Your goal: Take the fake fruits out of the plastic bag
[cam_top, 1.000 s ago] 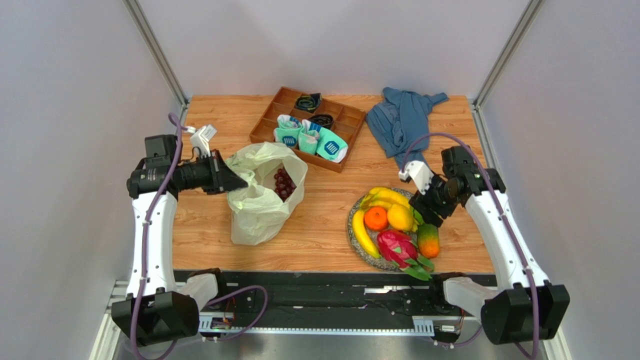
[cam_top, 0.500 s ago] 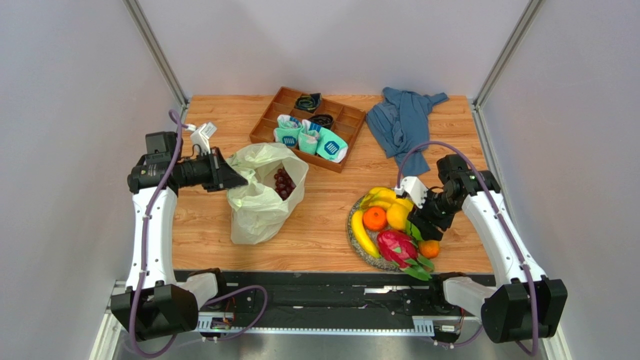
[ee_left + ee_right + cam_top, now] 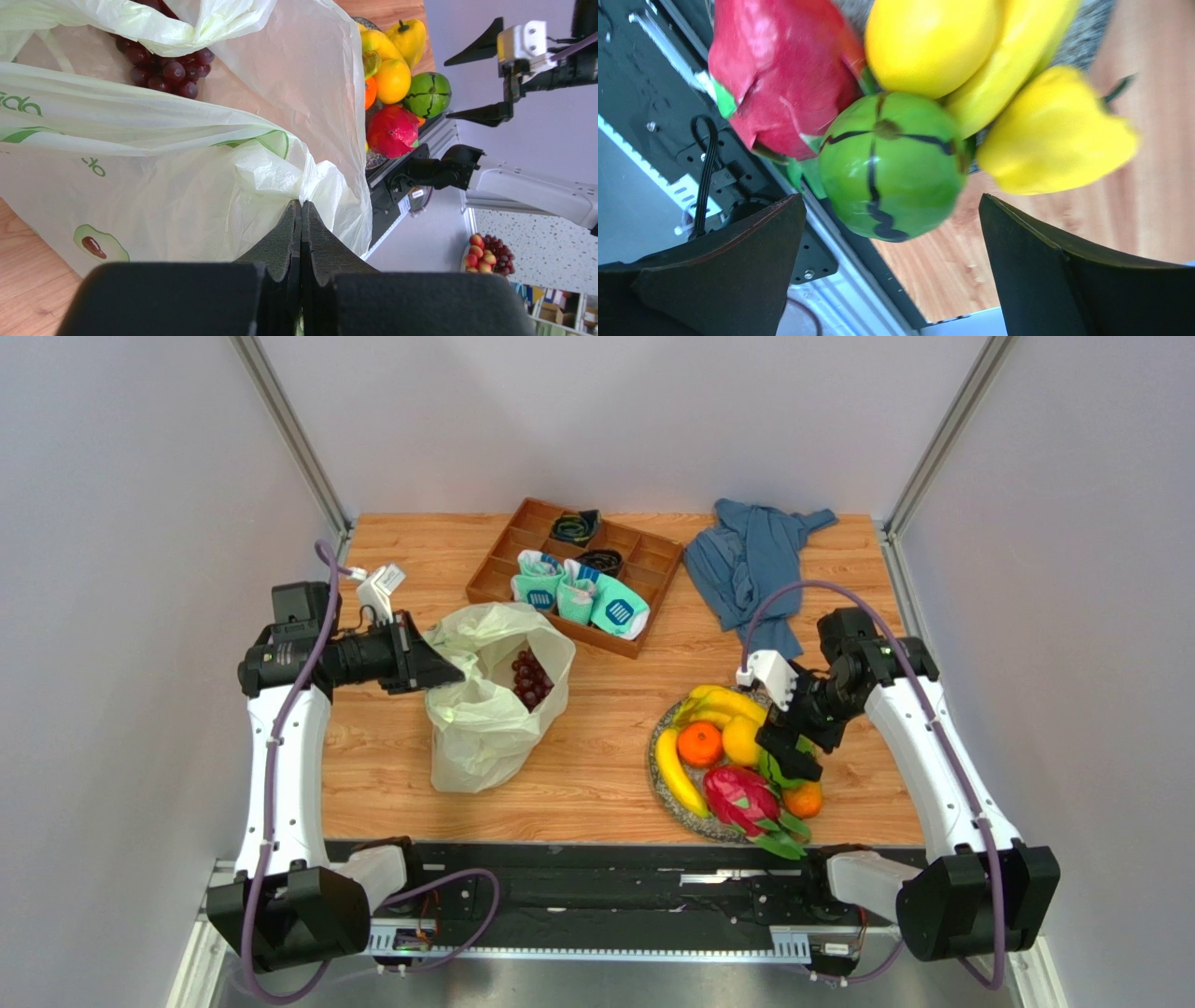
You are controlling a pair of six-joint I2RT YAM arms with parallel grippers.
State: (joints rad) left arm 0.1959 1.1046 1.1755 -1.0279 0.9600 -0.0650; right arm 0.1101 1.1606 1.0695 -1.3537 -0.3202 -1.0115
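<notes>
Top external view: the plastic bag (image 3: 484, 721) is seen on the left half of the table (image 3: 603, 756). The left side of its mouth is pinched by the left gripper (image 3: 429, 669). In the left wrist view the two fingers are pressed tight together on a fold of the thin plastic. The mouth is held open this way, and the purple grapes (image 3: 529, 676) can be seen inside it from above. They lie on the side of the mouth that faces the plate (image 3: 657, 767). No other fruit can be made out in the bag.

The right gripper (image 3: 786, 742) is spread wide and nothing is held in it. It hangs over the right part of the plate, just above the green round fruit (image 3: 896, 164) and beside the dragon fruit (image 3: 784, 70).

From the right gripper, the grapes lie well apart to the left and a little farther back. Bare wood lies between the plate and the bag. The left arm is much nearer to the grapes, but it is busy with the bag. So the grapes, if they had to come out, would most likely be fetched by the right arm, with a long reach to the left and then down into the open mouth.
</notes>
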